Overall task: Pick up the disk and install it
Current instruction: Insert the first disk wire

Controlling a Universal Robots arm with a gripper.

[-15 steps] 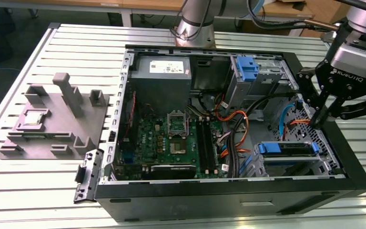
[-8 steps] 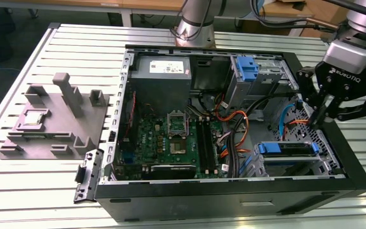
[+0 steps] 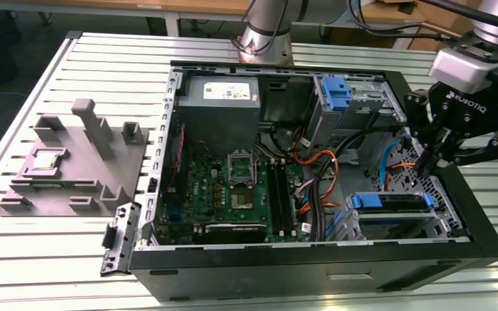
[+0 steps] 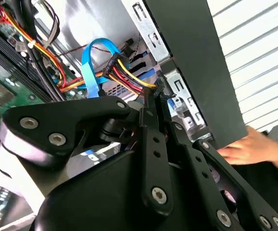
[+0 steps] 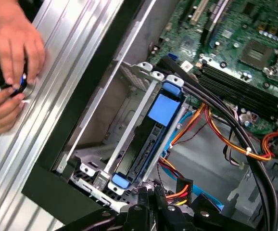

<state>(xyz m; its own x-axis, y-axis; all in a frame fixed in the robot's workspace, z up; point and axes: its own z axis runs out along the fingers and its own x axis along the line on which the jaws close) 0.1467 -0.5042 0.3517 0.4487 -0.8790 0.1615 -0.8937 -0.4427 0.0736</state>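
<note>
The computer case [image 3: 318, 272] is black outside, with bare silver metal inside. Its motherboard [image 3: 231, 194] is green, crossed by black memory slots. At about four o'clock in the exterior view, the disk [image 3: 390, 202] shows blue rails over what looks like a dark body. The cables [image 3: 318, 165] run orange, red and yellow, with a light blue ribbon [image 4: 92, 62] among them. The gripper [image 3: 443, 152] is black. The table [image 3: 50, 259] is pale silver, ribbed in parallel slats, and the fixture block [image 3: 76, 162] is plain grey.

"ROBOTIQ" legible on the gripper, white label on power supply [image 3: 230, 92] unreadable
</note>
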